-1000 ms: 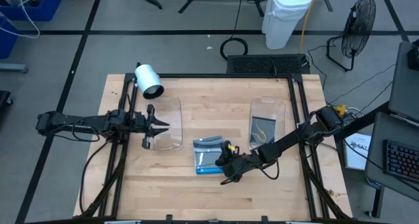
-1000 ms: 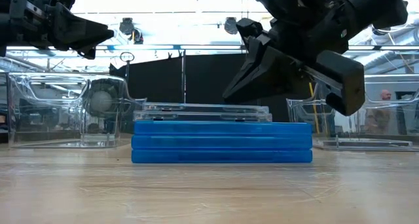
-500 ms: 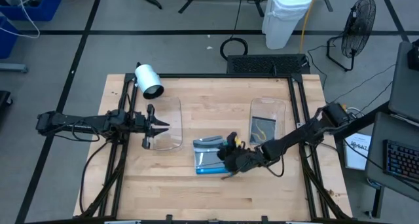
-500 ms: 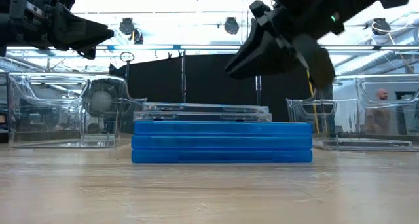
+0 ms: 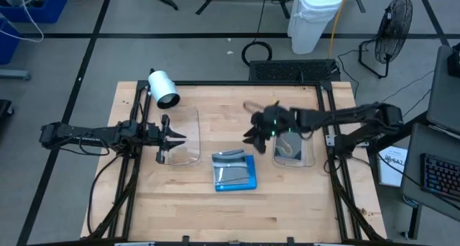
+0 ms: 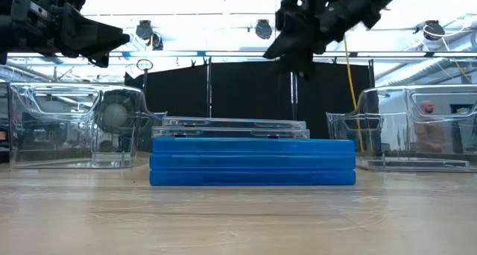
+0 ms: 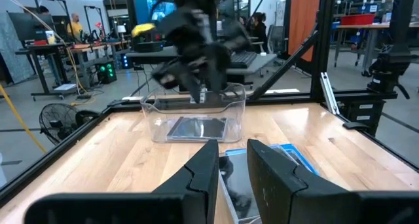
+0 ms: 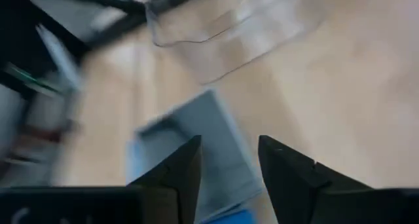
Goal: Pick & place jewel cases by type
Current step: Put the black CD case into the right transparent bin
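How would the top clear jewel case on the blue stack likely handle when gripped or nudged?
The clear jewel case looks thin, flat and rigid, so probably stiff and light. Its glossy plastic may be slippery between fingers. Lying loose on the blue jewel cases, a sideways nudge would likely slide it rather than tip it.

Stack of cases: middle of tabletop, nearer side.
Left tub: left of stack.
Right tub: right, one case inside.
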`<state>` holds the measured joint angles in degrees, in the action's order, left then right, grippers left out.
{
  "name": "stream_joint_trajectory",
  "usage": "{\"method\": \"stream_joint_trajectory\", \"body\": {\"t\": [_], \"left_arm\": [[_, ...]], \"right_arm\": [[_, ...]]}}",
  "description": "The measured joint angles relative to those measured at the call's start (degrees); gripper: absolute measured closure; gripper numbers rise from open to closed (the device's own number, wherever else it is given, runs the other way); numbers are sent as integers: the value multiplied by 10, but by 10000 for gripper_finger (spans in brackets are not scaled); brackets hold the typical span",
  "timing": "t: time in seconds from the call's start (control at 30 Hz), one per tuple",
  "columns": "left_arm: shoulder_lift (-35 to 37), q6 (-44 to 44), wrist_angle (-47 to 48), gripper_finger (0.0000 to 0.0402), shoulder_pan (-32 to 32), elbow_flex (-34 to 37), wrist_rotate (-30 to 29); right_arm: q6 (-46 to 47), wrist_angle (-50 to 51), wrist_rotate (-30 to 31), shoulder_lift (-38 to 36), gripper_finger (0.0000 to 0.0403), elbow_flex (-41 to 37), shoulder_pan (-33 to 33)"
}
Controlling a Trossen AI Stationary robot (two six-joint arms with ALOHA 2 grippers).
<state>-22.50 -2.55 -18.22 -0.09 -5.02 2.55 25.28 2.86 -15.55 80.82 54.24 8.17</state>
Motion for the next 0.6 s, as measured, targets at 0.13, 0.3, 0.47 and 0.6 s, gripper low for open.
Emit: {"method": "stream_joint_trajectory", "body": {"t": [0.13,0.3,0.47,0.6], "left_arm": [[0,0,0,314,0,0,0],[0,0,0,314,0,0,0],[0,0,0,314,0,0,-1],[0,0,0,314,0,0,-1]], "right_arm": [[139,-8,-159,16,254,0,61],[189,-15,-193,54,254,0,70],[178,-12,-197,93,254,0,60],[144,-13,-189,114,254,0,49]]}}
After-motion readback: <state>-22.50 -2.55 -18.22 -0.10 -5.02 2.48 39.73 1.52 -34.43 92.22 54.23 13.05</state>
